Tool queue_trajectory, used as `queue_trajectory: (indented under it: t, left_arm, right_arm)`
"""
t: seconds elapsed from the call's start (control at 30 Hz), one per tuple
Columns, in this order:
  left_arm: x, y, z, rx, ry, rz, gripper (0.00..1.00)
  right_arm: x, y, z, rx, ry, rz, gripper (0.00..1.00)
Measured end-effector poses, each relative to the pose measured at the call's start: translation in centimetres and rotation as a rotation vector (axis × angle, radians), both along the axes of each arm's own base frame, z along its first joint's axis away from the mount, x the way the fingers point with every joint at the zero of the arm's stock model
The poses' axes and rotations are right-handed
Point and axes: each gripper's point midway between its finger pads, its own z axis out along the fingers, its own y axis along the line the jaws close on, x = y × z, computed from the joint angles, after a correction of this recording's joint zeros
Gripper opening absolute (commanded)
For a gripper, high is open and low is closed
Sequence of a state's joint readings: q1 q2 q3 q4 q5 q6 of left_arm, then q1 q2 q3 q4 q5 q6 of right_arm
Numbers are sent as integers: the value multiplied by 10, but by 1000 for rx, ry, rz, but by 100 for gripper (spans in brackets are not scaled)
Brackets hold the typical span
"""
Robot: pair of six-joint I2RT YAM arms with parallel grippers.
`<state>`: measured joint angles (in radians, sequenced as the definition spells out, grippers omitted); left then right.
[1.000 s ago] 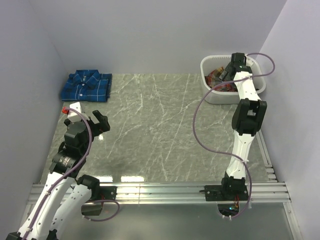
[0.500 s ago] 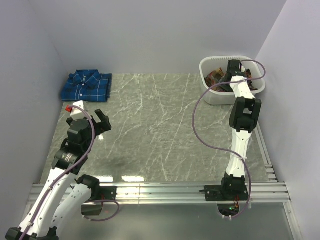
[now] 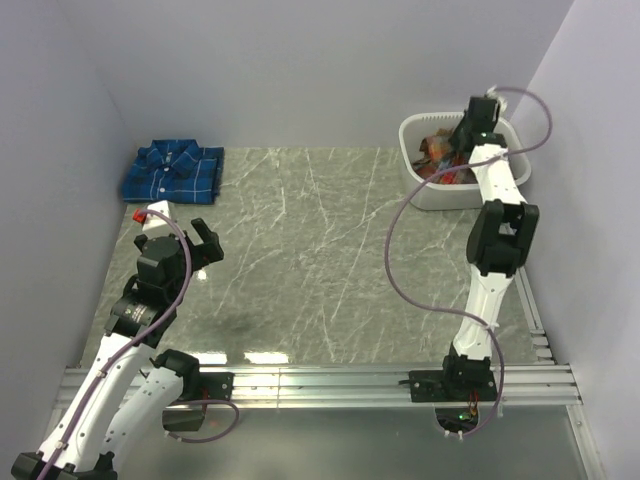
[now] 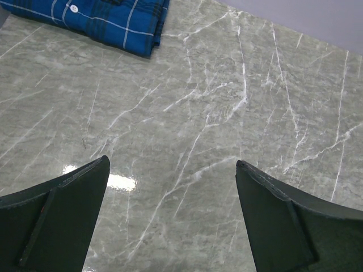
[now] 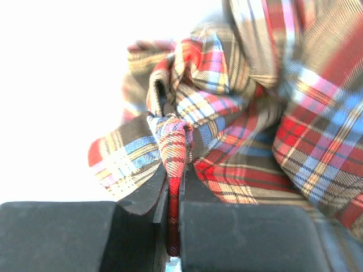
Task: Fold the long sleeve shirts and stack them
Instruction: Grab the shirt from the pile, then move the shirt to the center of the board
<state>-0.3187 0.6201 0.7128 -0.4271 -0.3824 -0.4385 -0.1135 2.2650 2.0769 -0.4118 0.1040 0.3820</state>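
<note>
From above, my right arm covers much of the white tub (image 3: 438, 192) in the far right corner. Only scraps of the red-orange shirt (image 3: 437, 158) show inside, and the right gripper (image 3: 458, 148) is sunk among them, too small to read. The blue shirt (image 3: 172, 170) lies folded far left, near the wall. The left gripper (image 3: 196, 240) hangs over the table (image 3: 320, 250), a broad stretch of marble between it and the tub.

On the left wrist view, its fingers (image 4: 62, 209) stand wide apart, holding nothing. The top edge cuts off the blue shirt.

On the right wrist view, the jaws pinch a ridge of red-orange plaid, and glare whites out the left.
</note>
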Motion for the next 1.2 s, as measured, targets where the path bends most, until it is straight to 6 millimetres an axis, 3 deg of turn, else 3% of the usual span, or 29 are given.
queue_trajectory:
  t: [0.13,0.27,0.3,0.43,0.53,0.7,0.87,1.07,1.2]
  left_arm:
    - [0,0,0,0,-1,0,99]
    - [0,0,1,-1,-3,1,99]
    - [-1,0,1,-1,-5,2,99]
    - [-2,2,4,-3,-16,7,99]
    - [-3,3,7,-6,-28,9,99]
    - [-7,6,14,-13,-56,20,99]
    - [-12,10,21,-20,-89,36,99]
    - [-16,16,27,-26,-117,58,99]
    - [-20,19,32,-36,-142,70,99]
  right_arm:
    - [-8,6,116,-76,-230,10,0]
    - [-39,27,252,-151,-518,44,0]
    - [-48,33,276,-165,-570,55,0]
    - [-100,77,379,-231,-798,165,0]
    - [-139,130,434,-271,-934,301,0]
    - [-206,226,484,-278,-1110,593,0]
    - [-260,290,509,-214,-1241,813,0]
    - [-309,352,513,-49,-1315,1028,0]
    - [-333,395,496,123,-1302,1158,0]
